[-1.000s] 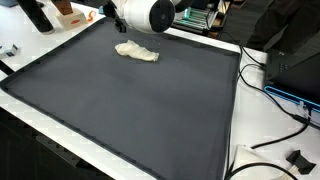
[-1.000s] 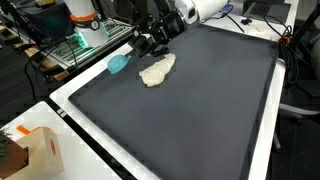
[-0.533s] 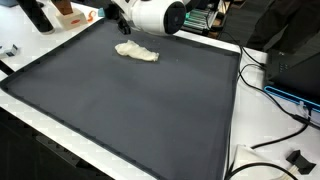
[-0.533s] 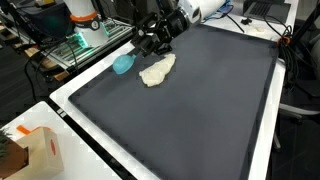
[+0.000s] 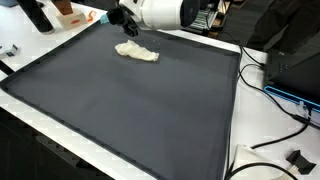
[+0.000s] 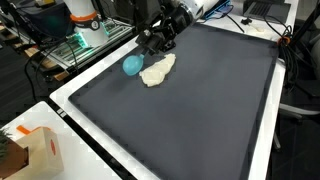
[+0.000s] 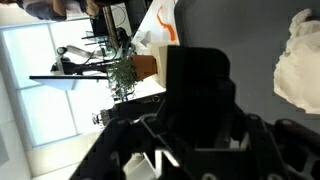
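A cream crumpled cloth [image 5: 137, 52] lies on the dark mat [image 5: 130, 115] near its far corner; it shows in both exterior views [image 6: 157, 69] and at the right edge of the wrist view [image 7: 300, 60]. A small blue round object [image 6: 131, 66] is up at my gripper's tip, off the mat, near the cloth. My gripper [image 6: 152, 44] hovers low over that corner, just above and behind the cloth. The wrist view is filled by the dark gripper body, and the fingers do not show clearly. The gripper holds the blue object.
An orange and white box [image 6: 35, 150] stands on the white table edge. Dark bottles [image 5: 37, 14] and lab equipment [image 6: 80, 25] stand past the mat's far side. Cables [image 5: 280, 95] run along the other side.
The blue object has moved along with the gripper, closer to the cloth. The arm has turned and moved slightly over the corner. The cloth has not moved.
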Controlling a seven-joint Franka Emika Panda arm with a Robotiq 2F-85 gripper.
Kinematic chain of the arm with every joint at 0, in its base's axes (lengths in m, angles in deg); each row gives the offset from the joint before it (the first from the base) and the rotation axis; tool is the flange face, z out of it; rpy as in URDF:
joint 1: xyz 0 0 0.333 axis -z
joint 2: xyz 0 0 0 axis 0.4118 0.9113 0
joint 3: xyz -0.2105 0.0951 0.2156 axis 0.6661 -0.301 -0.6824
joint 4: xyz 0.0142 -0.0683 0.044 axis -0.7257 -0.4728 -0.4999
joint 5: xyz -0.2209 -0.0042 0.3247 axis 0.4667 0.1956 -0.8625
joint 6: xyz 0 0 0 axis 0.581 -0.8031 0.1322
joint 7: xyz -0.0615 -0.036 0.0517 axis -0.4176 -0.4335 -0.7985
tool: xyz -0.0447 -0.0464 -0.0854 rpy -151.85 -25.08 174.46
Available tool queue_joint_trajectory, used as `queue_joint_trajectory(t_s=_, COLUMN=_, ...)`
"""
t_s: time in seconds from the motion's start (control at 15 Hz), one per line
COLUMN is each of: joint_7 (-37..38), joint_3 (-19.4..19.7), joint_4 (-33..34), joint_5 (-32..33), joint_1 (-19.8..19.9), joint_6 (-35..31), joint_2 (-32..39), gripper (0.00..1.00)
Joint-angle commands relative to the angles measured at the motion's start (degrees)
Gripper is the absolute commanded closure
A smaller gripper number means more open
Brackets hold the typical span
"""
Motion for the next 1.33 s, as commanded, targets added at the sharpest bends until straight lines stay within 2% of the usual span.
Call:
queue_joint_trajectory(t_s=0.0, joint_7=-3.9, joint_3=-1.0, joint_4=-5.2, joint_5=1.7, joint_1=0.4, joint_6=-4.6, joint_2=-4.9, gripper=0.73)
queue_joint_trajectory(t_s=0.47, joint_7=-10.1, joint_3=-1.3, joint_4=-11.4, joint_5=1.0, joint_1=1.3, joint_6=-15.1, joint_2=-12.5, gripper=0.73)
queue_joint_trajectory(t_s=0.93, joint_7=-17.3, joint_3=-0.5, joint_4=-18.4, joint_5=-0.6, joint_1=3.6, joint_6=-29.8, joint_2=-21.4, gripper=0.73)
queue_joint_trajectory(t_s=1.27, joint_7=-23.0, joint_3=0.7, joint_4=-22.6, joint_5=-4.3, joint_1=6.1, joint_6=-39.7, joint_2=-26.7, gripper=0.73)
